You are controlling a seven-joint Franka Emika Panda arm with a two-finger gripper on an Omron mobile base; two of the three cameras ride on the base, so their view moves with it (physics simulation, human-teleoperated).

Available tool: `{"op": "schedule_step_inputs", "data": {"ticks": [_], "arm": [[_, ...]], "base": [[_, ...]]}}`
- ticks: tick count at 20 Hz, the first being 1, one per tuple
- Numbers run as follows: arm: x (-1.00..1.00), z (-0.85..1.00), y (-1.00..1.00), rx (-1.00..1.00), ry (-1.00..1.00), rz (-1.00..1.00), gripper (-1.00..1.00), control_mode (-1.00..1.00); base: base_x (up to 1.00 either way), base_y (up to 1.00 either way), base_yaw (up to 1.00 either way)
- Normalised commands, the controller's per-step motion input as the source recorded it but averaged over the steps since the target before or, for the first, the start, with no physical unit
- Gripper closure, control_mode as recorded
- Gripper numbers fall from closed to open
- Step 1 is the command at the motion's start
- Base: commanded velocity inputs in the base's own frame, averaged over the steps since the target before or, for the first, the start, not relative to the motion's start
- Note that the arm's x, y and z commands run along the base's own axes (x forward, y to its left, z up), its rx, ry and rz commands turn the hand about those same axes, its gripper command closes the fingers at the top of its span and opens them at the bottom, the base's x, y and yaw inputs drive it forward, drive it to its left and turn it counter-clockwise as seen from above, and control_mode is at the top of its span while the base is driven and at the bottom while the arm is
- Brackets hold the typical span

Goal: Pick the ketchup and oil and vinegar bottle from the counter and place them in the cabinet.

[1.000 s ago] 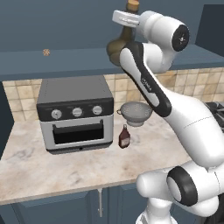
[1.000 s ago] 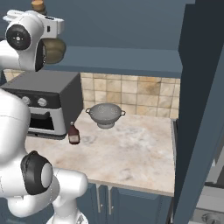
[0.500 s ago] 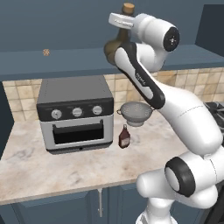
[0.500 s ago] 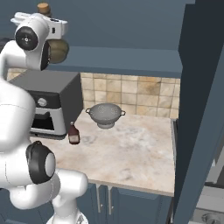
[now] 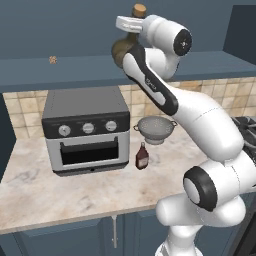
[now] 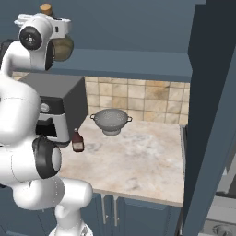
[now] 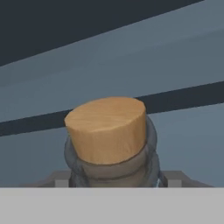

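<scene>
Overhead, one oil and vinegar bottle (image 5: 123, 49), one ketchup (image 5: 142, 156) below, one colander (image 5: 155, 129).

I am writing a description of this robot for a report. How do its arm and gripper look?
The arm is glossy white, made of rounded segments with dark grey round joint caps and a small dark marking on one link. The gripper has a white, boxy body. No cables are visible.

No text, brand or number can be read. The ketchup (image 5: 142, 157) has a pale label, too small to read.

Oil and vinegar bottle (image 5: 121, 50) neck hidden behind hand (jaws too)
</scene>
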Motion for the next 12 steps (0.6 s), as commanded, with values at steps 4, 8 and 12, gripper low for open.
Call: {"op": "schedule_step_inputs", "data": {"ticks": [4, 8, 12], "arm": [[0.46, -0.01, 0.15, -0.05, 0.0, 0.0, 1.0, -1.0], [0.27, 0.0, 0.04, -0.01, -0.01, 0.0, 1.0, -1.0], [-0.03, 0.35, 0.01, 0.06, -0.11, 0.01, 1.0, -1.0]], "base": [[0.0, 0.0, 0.0], [0.0, 0.0, 0.0], [0.0, 0.0, 0.0]]}}
